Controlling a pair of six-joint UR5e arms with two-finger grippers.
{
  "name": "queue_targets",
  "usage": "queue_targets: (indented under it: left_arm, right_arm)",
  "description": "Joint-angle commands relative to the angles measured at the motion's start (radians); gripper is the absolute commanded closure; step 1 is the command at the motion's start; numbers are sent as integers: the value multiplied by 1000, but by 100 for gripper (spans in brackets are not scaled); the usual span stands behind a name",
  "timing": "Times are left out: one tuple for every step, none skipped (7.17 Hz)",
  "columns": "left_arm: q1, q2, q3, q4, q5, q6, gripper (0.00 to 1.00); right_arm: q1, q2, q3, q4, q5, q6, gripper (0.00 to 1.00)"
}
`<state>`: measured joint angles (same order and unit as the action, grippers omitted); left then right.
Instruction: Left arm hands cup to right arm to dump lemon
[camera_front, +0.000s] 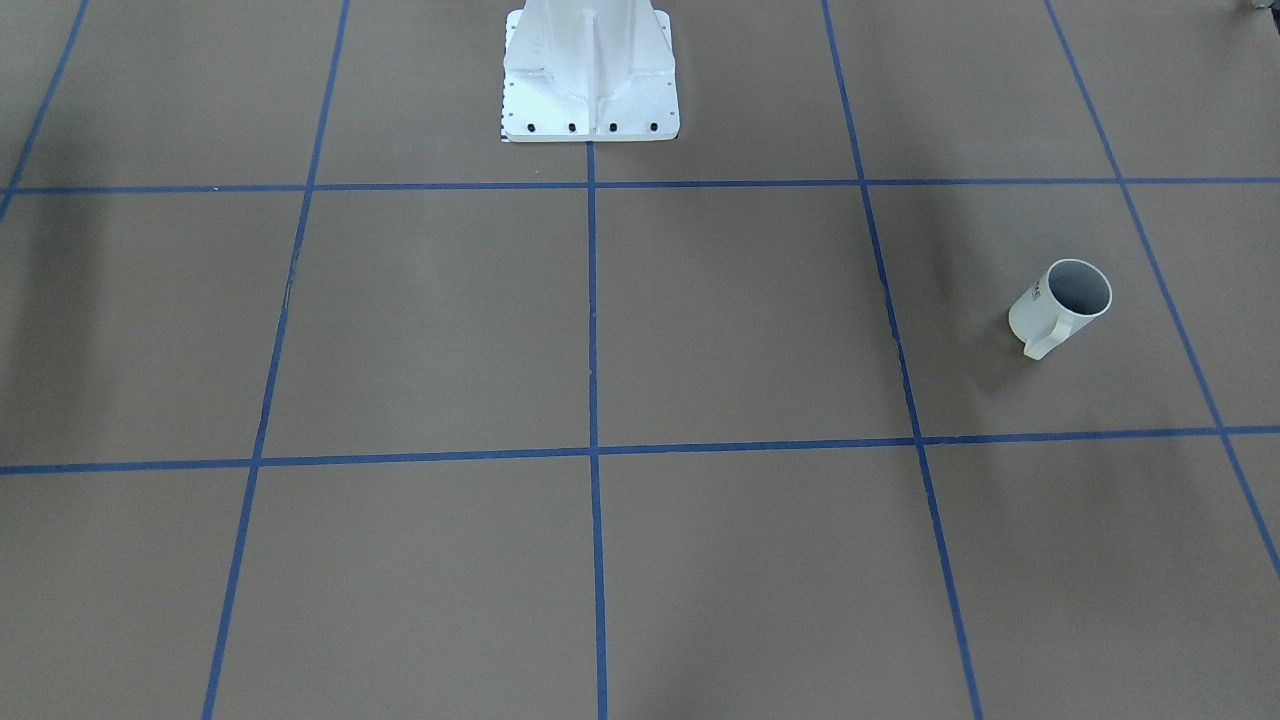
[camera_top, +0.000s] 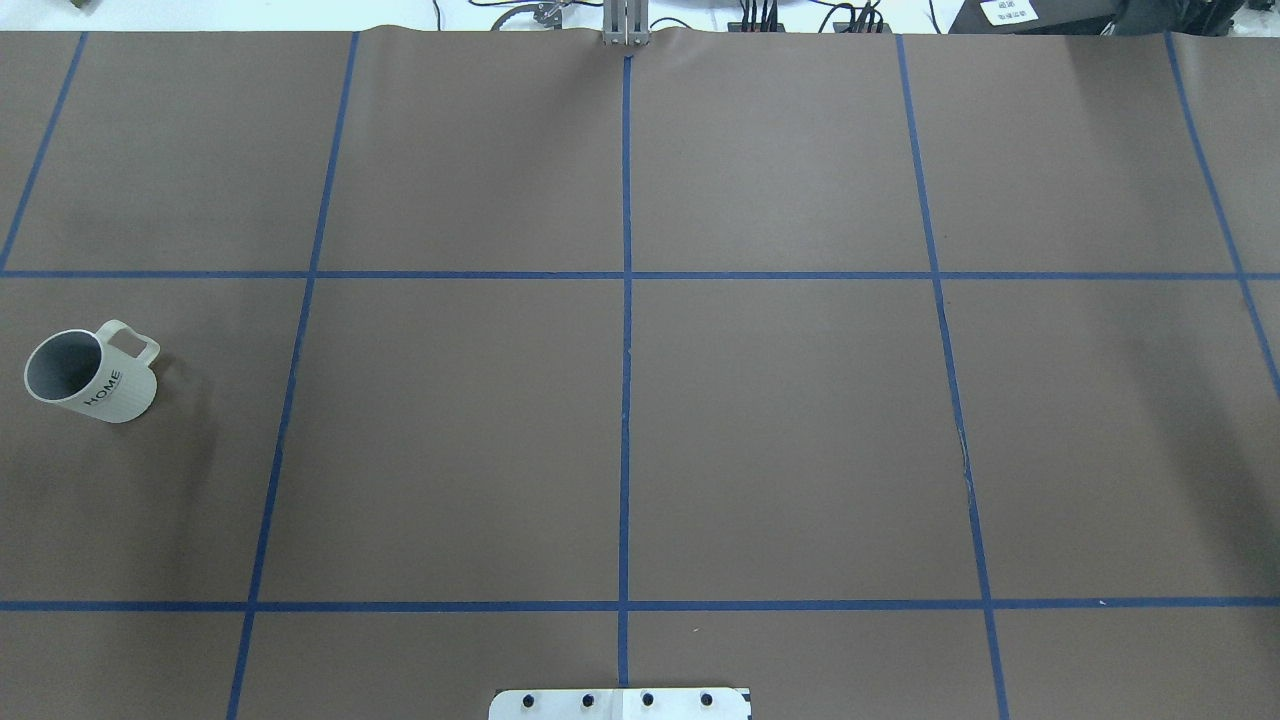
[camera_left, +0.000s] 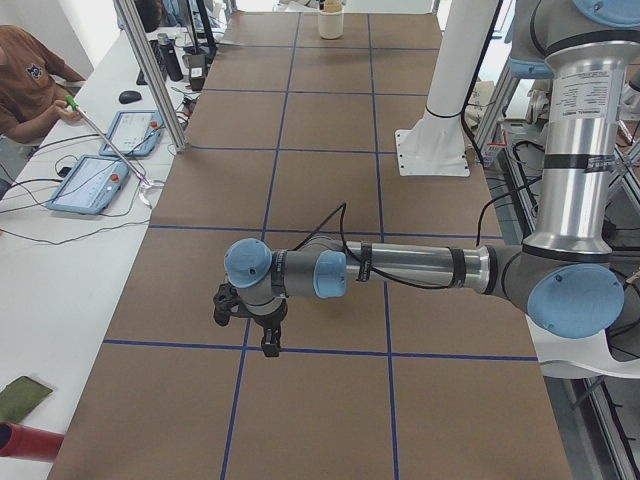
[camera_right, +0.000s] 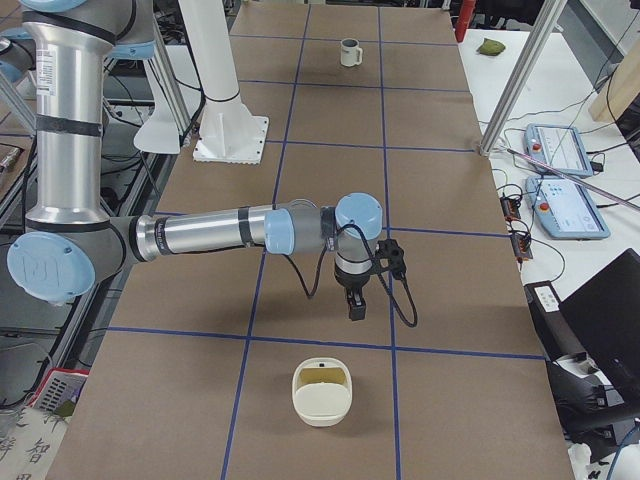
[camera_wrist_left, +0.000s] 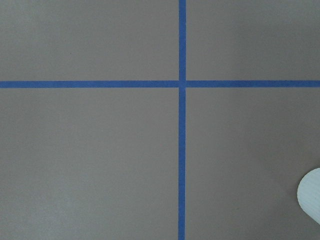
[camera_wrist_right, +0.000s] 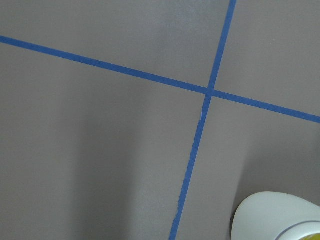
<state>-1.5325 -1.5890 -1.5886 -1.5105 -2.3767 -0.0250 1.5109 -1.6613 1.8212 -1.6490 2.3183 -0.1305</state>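
Note:
The cup (camera_top: 92, 376), a white mug with a grey inside and black lettering, stands alone at the table's left end in the overhead view. It also shows in the front view (camera_front: 1058, 308) and far off in the exterior right view (camera_right: 349, 52). The part of its inside that shows is grey, and no lemon shows. My left gripper (camera_left: 267, 346) hangs above the table on the near arm in the exterior left view, where the cup is hidden. My right gripper (camera_right: 355, 310) hangs above the table at the other end. I cannot tell whether either is open or shut.
A cream bowl (camera_right: 322, 395) with a yellowish inside sits near the table's right end, in front of my right gripper. Its edge also shows in the right wrist view (camera_wrist_right: 272, 217). The white robot pedestal (camera_front: 590, 75) stands mid-table. Side benches hold tablets (camera_left: 95, 182) and a person.

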Motion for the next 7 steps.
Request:
queue_targets:
  left_arm:
    - [0, -3, -7, 0, 5, -3, 0]
    - [0, -14, -8, 12, 1, -3, 0]
    - [0, -16, -2, 12, -3, -3, 0]
    - [0, -17, -1, 13, -3, -3, 0]
    - [0, -17, -4, 18, -1, -3, 0]
    - [0, -26, -7, 30, 2, -3, 0]
    - [0, -31, -7, 33, 4, -1, 0]
  right_arm:
    - [0, 0, -2, 0, -2, -1, 0]
    - [-1, -1, -14, 0, -2, -3, 0]
    - [-1, -2, -22, 0, 0, -5, 0]
    - [0, -2, -22, 0, 0, -5, 0]
    - [0, -2, -22, 0, 0, -5, 0]
    - [0, -2, -22, 2, 0, -6, 0]
    - [-1, -2, -20, 0, 0, -6, 0]
